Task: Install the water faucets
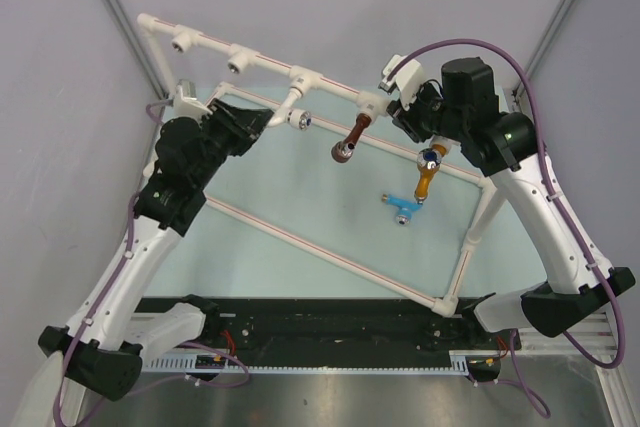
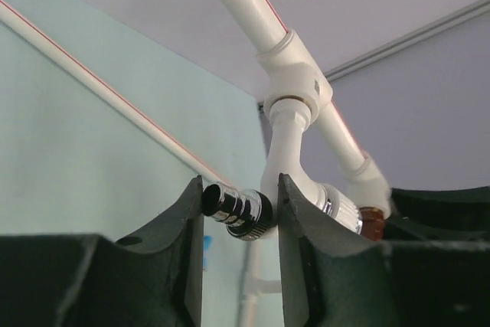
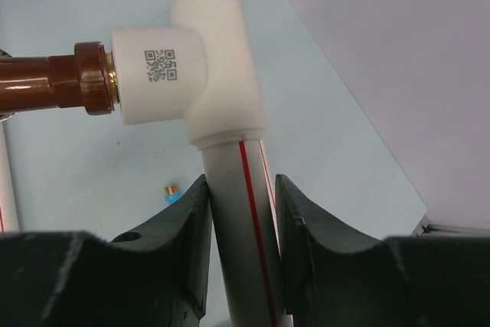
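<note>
Frame [image 1: 330, 257]: one, of white pipe with red stripes, on the pale green table [image 1: 280, 187].
Faucets: four in all, with one on the table and three in the frame's far rail.
Light blue faucet [image 1: 400, 204]: one, lying on the table inside the frame, between its near rail and its middle rail.
Orange-yellow faucet [image 1: 427, 179]: one, seated in a socket of the frame's far rail, by the right gripper, and hanging down.
Right gripper [image 3: 241, 181]: clamped on the frame's far rail just beside a tee, with a finger pressed to each side of the pipe.
Brown faucet [image 1: 355, 135]: one, seated in that tee's socket and slanting down inside the frame.
White faucet [image 2: 291, 151]: one, seated in the next tee along the far rail and curving down to a silvery end.
Left gripper [image 2: 239, 193]: closed about that silvery end — both fingers touch the faucet.
Sockets [image 1: 180, 42]: two more on the far rail, past the white faucet toward the frame's far left corner — their mouths open.
</note>
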{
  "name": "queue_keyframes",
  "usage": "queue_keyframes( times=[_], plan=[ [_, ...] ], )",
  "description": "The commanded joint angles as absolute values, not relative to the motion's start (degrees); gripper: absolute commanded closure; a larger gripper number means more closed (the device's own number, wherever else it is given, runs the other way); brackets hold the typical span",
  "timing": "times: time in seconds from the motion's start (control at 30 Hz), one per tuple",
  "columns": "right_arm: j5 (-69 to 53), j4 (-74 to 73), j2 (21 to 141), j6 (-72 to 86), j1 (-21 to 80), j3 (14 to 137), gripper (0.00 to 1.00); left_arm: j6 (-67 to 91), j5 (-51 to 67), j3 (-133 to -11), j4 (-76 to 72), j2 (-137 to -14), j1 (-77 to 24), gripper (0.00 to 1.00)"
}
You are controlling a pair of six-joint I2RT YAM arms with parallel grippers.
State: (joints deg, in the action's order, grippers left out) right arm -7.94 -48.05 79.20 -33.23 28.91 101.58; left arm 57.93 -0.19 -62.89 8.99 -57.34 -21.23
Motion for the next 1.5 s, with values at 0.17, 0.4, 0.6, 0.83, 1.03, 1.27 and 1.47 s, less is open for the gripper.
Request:
queue_keyframes(
  times=[0.17,0.4,0.6,0.83,1.03,1.27,1.47],
  plan=[
    [-5.3,-53.3,79.5,-29.1,29.0,100.2,1.0,6.2,-1.5,-74.9,10.3,-58.6,-26.6,1.0],
    [-5.1,-53.4,79.5,-29.1,29.1,100.5,1.0,2.5,-6.3,-76.0,11.2,-57.3,-28.9,0.88],
    [-4.8,-53.0,79.5,-28.7,29.0,100.9,1.0,-1.2,-7.6,-77.0,13.3,-54.7,-28.9,0.51],
    [-3.3,-52.0,79.9,-27.7,29.2,102.1,0.98,-3.7,-8.4,-75.6,16.6,-51.0,-28.9,0.2],
    [-0.2,-49.7,80.2,-25.4,29.2,103.9,0.71,-5.4,-11.3,-73.3,18.5,-48.1,-28.9,0.02],
    [7.5,-43.2,78.8,-20.8,29.2,104.9,0.26,-6.2,-17.0,-70.7,19.7,-45.1,-28.9,0.0],
    [11.1,-36.6,75.2,-15.7,29.3,102.4,0.16,-6.0,-19.5,-69.9,21.7,-43.2,-28.9,0.0]
  ],
)
